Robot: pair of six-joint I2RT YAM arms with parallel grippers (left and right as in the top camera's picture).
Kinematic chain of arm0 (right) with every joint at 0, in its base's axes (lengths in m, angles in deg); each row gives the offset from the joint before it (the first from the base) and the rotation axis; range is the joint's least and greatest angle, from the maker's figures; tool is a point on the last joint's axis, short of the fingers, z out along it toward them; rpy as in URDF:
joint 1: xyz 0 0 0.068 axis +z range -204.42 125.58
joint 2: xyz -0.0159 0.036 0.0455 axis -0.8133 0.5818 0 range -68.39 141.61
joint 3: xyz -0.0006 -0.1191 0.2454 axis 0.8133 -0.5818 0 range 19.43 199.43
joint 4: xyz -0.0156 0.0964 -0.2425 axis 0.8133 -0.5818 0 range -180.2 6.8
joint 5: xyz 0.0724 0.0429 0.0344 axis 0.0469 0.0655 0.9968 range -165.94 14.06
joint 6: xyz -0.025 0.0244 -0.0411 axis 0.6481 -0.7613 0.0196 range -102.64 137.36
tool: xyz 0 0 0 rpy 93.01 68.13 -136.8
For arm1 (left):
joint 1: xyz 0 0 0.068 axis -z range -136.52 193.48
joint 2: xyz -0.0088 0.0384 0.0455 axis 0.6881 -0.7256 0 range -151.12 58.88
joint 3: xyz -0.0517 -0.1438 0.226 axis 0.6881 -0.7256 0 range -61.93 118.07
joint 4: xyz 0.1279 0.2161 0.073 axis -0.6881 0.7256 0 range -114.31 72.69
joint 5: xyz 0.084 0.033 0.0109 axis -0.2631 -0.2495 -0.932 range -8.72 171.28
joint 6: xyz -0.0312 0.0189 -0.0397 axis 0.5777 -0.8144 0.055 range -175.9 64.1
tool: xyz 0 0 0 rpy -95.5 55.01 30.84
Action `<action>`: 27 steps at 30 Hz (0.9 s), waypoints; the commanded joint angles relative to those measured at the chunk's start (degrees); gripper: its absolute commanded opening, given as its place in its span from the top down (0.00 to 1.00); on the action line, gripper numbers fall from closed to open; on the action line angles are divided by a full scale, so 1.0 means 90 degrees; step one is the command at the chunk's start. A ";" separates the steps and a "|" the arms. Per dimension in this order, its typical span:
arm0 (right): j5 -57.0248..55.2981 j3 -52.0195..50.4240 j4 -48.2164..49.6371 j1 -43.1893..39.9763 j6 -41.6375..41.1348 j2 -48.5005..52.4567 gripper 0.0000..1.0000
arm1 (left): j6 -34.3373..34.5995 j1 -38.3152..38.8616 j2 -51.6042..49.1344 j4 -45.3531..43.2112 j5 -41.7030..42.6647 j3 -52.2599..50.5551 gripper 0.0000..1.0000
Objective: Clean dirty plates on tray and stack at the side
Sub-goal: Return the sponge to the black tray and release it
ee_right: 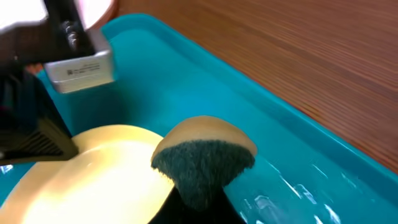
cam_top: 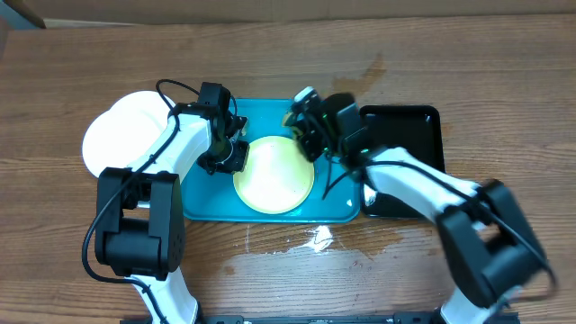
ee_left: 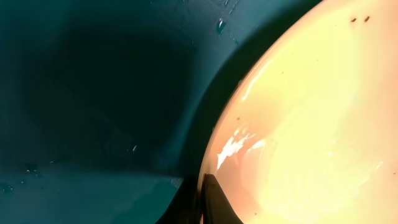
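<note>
Left hand (cam_top: 232,155) clenched on rim of pale yellow-green round plate (cam_top: 274,175) in turquoise plastic tray (cam_top: 270,112). Right hand (cam_top: 303,133) grasps yellow/dark-green sponge (ee_right: 205,152) at plate edge. White round plates (cam_top: 121,135) stacked on counter (cam_top: 450,54), left of tray.

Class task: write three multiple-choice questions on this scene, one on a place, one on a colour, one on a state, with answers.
1. The yellow-green plate lies on: A the black tray; B the turquoise tray; C the bare table.
2. The plates left of the tray are: A white; B red; C black.
3. The right gripper is: A open, empty; B shut on a sponge; C shut on a cup.
Answers: 1 B, turquoise rim surrounds it; 2 A, they look white; 3 B, the sponge sits in its grip.
</note>
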 commanded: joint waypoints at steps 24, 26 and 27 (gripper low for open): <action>-0.1477 -0.0287 -0.4245 -0.2450 -0.1370 -0.1180 0.81 | 0.0170 -0.0027 -0.0080 0.1020 -0.0107 0.0806 0.96; -0.1598 -0.0291 -0.4269 -0.2463 -0.1372 -0.1183 0.78 | 0.0168 -0.0027 -0.0080 0.1287 -0.0109 0.1078 0.96; -0.1746 -0.0291 -0.4274 -0.2472 -0.1372 -0.1180 0.78 | 0.0168 -0.0027 -0.0080 0.1406 -0.0107 0.1217 0.96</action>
